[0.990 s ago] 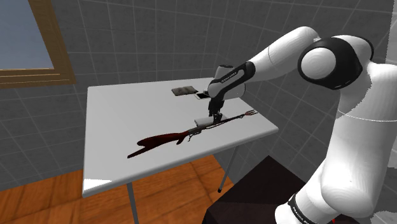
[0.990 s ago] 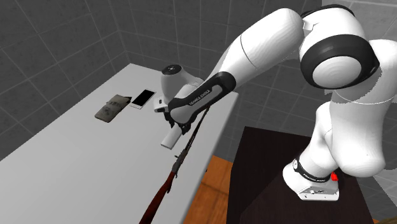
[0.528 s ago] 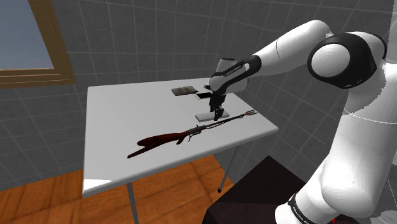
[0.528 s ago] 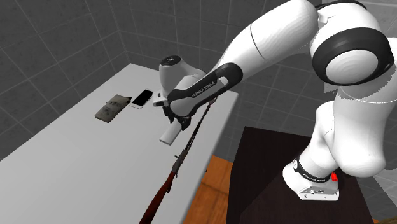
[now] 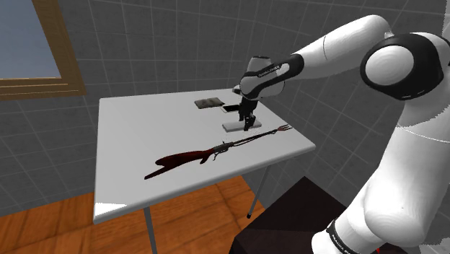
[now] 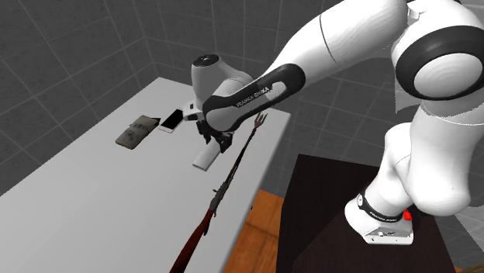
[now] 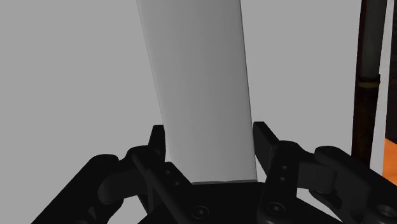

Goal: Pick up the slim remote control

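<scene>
- Sitting between the two fingers [image 7: 263,141] of the gripper [image 7: 209,137], the slim remote control [image 7: 200,89] is a plain, pale grey-white bar. One short end is at the gripper and the rest stretches away from it.
- Each finger presses against a long side of the remote, so the gripper is closed on it, only as wide as the narrow body.
- From the shoulder view, the remote is over the part of the bench [image 5: 130,141] nearest the arm, roughly level. I cannot tell whether its underside touches the top or sits just clear of it.
- Just beside the remote, and apart from it, lies a long thin tool [image 5: 209,151] with a dark red handle and a small forked tip. It runs roughly parallel to the bench's near edge, with the fork towards the arm.
- Farther back on the bench are a dark flat wallet-like item [image 6: 134,130] and, next to it, a white phone [image 6: 173,119].
- The bench top is white on thin legs, over a wooden floor [image 5: 202,209].
- Grey tiled walls stand behind, with a wood-framed window [image 5: 43,50] at the shoulder view's left.
- The arm rises from a dark stand [image 6: 333,202].
</scene>
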Tool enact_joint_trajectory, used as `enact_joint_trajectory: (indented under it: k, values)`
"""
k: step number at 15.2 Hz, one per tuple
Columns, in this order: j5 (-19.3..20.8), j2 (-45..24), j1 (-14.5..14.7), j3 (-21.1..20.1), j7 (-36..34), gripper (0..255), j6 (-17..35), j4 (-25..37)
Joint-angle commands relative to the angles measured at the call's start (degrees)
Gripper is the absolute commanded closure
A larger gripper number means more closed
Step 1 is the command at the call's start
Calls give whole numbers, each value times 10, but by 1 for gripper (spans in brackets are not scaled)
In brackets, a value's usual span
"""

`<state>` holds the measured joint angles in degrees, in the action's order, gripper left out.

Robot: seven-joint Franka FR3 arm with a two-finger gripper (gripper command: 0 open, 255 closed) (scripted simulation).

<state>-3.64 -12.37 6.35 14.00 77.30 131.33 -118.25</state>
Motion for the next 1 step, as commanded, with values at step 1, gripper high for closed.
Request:
enact_joint_trajectory:
  k: [1]
  values:
    - [1,3,0,1,0,255,-5,2]
